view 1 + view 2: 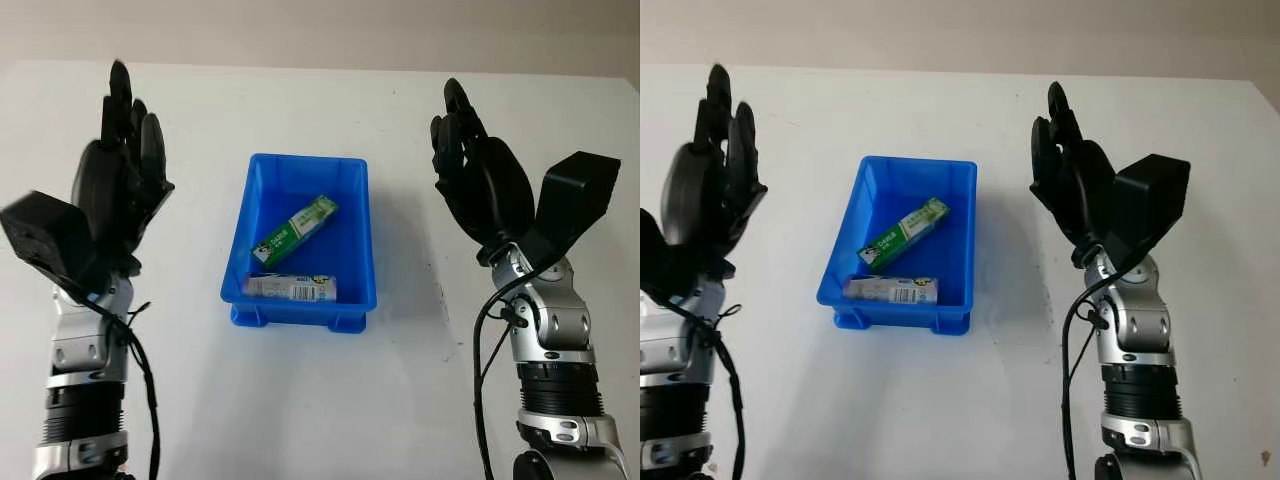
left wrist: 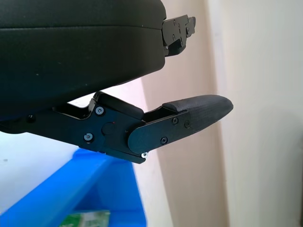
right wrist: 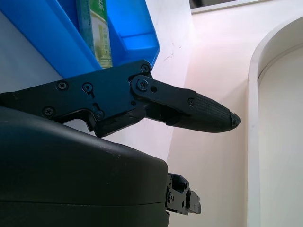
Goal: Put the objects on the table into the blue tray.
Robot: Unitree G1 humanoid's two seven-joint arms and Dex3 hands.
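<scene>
the blue tray [image 1: 300, 300] sits in the middle of the white table [image 1: 320, 400], with a green box [image 1: 295, 230] lying diagonally inside it and a white carton [image 1: 293, 289] lying along its near wall. the left hand [image 1: 125, 170] is raised above the table well to the tray's left, open and holding nothing, and the right hand [image 1: 480, 175] is raised well to the tray's right, also open and empty. bare tabletop runs all round the tray's rim, between it and each hand.
</scene>
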